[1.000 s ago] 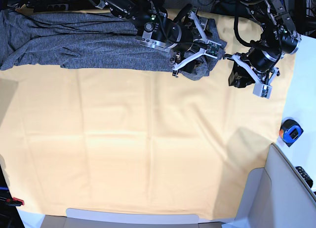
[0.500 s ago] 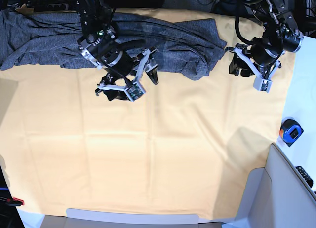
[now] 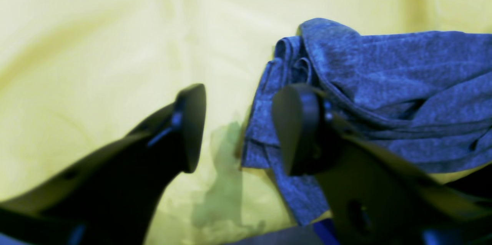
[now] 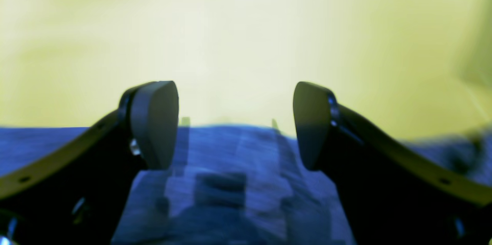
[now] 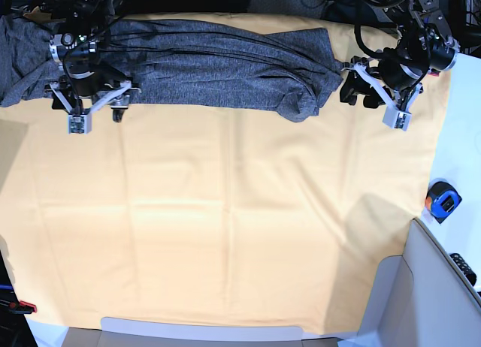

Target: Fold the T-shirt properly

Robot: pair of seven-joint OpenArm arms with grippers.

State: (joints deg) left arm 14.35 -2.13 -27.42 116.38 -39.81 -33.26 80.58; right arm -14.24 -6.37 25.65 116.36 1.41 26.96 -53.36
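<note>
Along the far edge of the yellow cloth [image 5: 240, 234] the T-shirt [image 5: 218, 65] lies bunched in a long band. The left gripper [image 5: 373, 101] stands spread beside its end, holding nothing; the right gripper [image 5: 92, 107] stands spread over the other end. Each should pinch a single hem layer, not the bunch.

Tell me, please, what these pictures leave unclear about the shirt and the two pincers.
- T-shirt: base view, far end cut off by the left edge; sleeves hidden in folds.
- Left pincer: base view, tips too small to judge contact with the shirt.
- Right pincer: wrist view blurred; height above the cloth unclear.
</note>
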